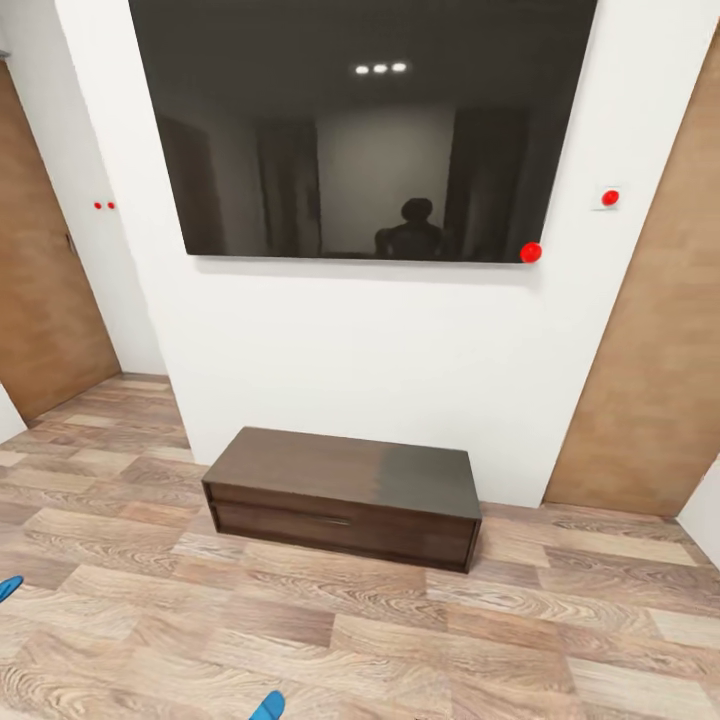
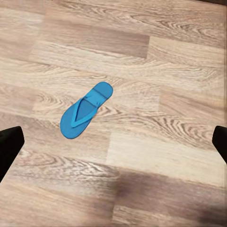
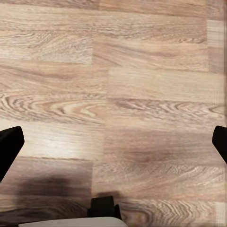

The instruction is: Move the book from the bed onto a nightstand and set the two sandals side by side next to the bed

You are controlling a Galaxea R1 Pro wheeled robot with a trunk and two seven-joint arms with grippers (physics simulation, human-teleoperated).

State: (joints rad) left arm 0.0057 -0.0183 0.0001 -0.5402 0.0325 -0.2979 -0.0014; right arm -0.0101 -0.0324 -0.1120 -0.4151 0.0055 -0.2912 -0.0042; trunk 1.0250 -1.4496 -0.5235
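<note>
On the light wood-plank floor (image 2: 156, 56) under our left gripper (image 2: 113, 142) lay one bright blue flip-flop sandal (image 2: 86, 110), strap side up. Both grippers were spread wide and held nothing, and our right gripper (image 3: 113, 142) pointed down at bare planks. We judged the thin flat sole could slip away when pinched. Two blue tips (image 1: 267, 706) (image 1: 8, 586) showed near the long low dark-wood cabinet (image 1: 345, 495).

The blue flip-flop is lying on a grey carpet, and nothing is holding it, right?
Not quite. The blue flip-flop is lying on a light wood-plank floor, not a grey carpet. The left wrist view shows it flat on the planks. The rest is right: nothing is holding it, and the left gripper has its fingers spread wide apart with only floor between them.
</note>
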